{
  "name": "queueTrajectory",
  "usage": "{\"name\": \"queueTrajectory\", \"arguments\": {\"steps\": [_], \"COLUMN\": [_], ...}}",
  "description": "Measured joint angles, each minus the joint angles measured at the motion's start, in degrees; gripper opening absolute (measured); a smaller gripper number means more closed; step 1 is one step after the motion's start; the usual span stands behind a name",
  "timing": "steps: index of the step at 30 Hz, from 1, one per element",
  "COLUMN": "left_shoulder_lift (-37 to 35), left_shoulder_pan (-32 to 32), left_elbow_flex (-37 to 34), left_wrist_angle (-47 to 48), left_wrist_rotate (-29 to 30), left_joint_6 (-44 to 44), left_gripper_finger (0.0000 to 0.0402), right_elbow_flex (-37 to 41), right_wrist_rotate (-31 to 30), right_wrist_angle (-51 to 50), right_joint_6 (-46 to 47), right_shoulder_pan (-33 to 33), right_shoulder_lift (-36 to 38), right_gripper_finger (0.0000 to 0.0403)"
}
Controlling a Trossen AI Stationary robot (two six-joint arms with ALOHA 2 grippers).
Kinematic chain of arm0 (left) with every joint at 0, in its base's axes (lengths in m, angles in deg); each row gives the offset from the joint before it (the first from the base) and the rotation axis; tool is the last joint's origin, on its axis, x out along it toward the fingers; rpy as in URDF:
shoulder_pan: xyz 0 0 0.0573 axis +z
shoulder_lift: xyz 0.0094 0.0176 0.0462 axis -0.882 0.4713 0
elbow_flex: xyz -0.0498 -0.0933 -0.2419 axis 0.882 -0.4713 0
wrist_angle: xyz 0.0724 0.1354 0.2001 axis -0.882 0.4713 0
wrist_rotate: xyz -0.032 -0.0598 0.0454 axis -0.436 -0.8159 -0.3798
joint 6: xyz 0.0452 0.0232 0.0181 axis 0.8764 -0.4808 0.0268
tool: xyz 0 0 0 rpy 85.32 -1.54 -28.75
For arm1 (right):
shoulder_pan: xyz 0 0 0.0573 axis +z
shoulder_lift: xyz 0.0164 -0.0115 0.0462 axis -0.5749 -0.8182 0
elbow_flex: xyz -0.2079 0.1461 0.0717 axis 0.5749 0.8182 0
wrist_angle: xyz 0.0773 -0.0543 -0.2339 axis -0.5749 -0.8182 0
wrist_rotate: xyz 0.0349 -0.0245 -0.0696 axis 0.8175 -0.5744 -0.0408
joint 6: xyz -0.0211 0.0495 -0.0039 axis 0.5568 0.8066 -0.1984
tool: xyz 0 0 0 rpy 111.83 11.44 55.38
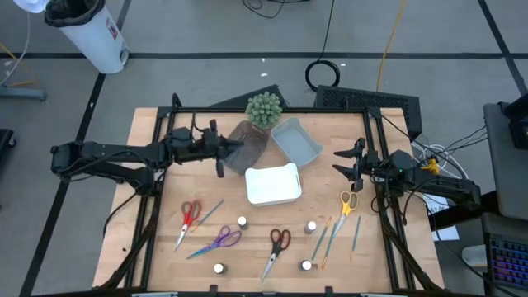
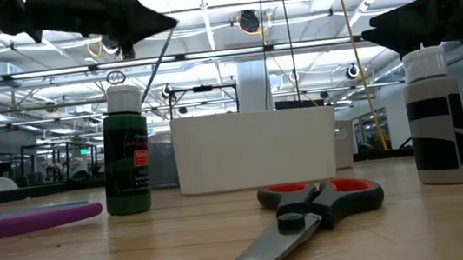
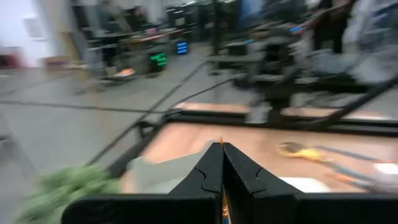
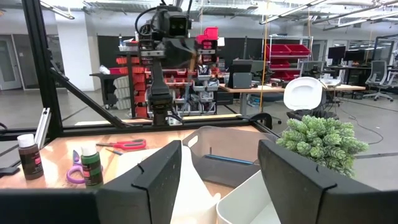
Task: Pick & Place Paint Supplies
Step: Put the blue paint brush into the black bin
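The left pincer (image 1: 221, 157) hangs above the brown tray (image 1: 247, 147) near the far edge of the surface (image 1: 148, 239), its jaws closed on a thin brush (image 2: 156, 61) that slants down from the fingers in the low view. The right pincer (image 1: 342, 162) hovers over the right side of the surface, just beyond the yellow-handled scissors (image 1: 347, 203), with its jaws part open and nothing between them.

The pale blue-grey tray (image 1: 296, 139) sits beside the brown tray, and a blue-handled brush (image 4: 225, 159) lies inside the brown one. The white tray (image 1: 273, 184) sits just nearer, toward the middle. A round green plant (image 1: 264, 108) stands at the far edge, touching the two far trays.

The remaining supplies are spread along the near half of the surface. Red scissors (image 1: 188, 219) and a loose brush (image 1: 211, 213) lie toward the left edge, with purple scissors (image 1: 219, 242) just nearer. A second pair of red scissors (image 1: 276, 248) lies close to the near edge at the middle. Four white-capped bottles (image 1: 242, 222) stand scattered among them. Several brushes (image 1: 334, 235) lie side by side toward the right edge, near the yellow-handled scissors.
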Motion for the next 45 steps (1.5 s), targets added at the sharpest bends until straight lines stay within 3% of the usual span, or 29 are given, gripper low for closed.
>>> {"name": "queueTrajectory", "arguments": {"steps": [3,5,7,11,13,28,45], "left_shoulder_lift": [0.7,1.6,2.3,4.8,6.8,21.0,23.6], "left_shoulder_pan": [0.0,0.0,0.0,0.1,0.7,7.7,7.8], "left_elbow_flex": [-0.9,-2.3,-3.6,-4.4,-4.4,-4.4,-4.4], "left_wrist_angle": [-5.6,-10.4,-12.5,-12.4,-12.8,-18.1,-16.4], "left_wrist_rotate": [-6.1,-6.2,-0.9,18.3,21.5,22.1,23.6], "left_joint_6": [-1.4,-2.5,-2.7,1.0,2.2,-5.7,-4.8], "left_gripper_finger": [0.0002,0.0001,0.0002,0.0002,0.0001,0.0002,0.0002], "right_elbow_flex": [0.0,0.0,0.0,0.0,0.0,0.0,0.0], "right_wrist_rotate": [0.0,0.0,0.0,0.0,0.0,0.0,0.0], "right_wrist_angle": [0.0,0.0,0.0,0.0,0.0,0.0,0.0], "right_joint_6": [0.0,0.0,0.0,0.0,0.0,0.0,0.0], "right_shoulder_pan": [0.0,0.0,0.0,0.0,0.0,0.0,0.0], "right_shoulder_lift": [0.0,0.0,0.0,0.0,0.0,0.0,0.0], "right_gripper_finger": [0.0207,0.0206,0.0205,0.0206,0.0205,0.0205,0.0207]}}
